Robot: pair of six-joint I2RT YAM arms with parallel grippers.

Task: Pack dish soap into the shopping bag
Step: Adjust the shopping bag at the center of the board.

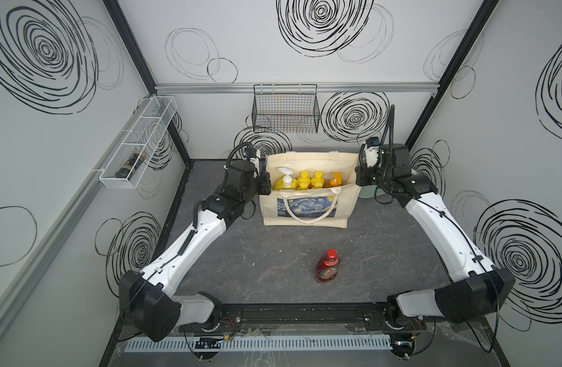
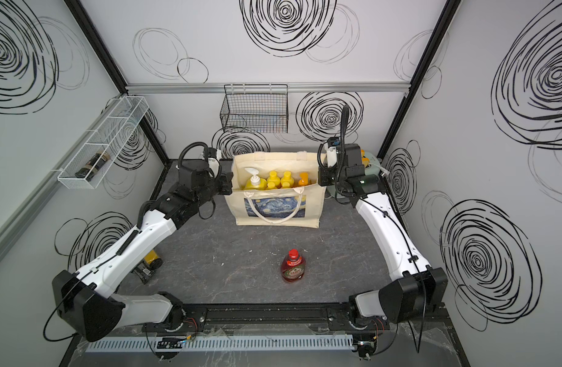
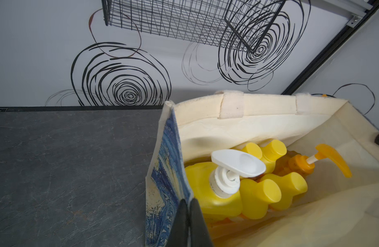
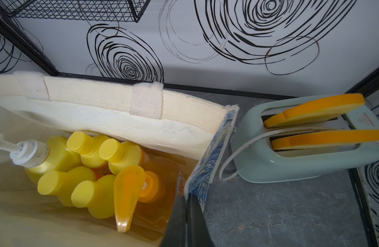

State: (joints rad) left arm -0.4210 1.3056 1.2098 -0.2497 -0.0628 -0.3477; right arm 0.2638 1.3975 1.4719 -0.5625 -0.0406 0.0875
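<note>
The cream shopping bag (image 1: 308, 209) (image 2: 276, 209) with its blue starry print stands open at the back middle of the table. Inside it stand a yellow white-pump bottle (image 1: 286, 183), several small yellow bottles (image 1: 311, 179) and a clear orange pump bottle (image 1: 335, 181). A red Fairy bottle (image 1: 327, 267) (image 2: 293, 267) stands alone on the table in front of the bag. My left gripper (image 3: 189, 201) is shut on the rim of the bag's left side wall. My right gripper (image 4: 186, 197) is shut on the rim of the right side wall.
A pale green toaster (image 4: 302, 154) with two orange sponges in its slots stands just right of the bag. A black wire basket (image 1: 286, 109) hangs on the back wall above it. A white wire rack (image 1: 140, 146) holds a dark bottle on the left wall. A yellow container (image 2: 152, 259) lies under the left arm.
</note>
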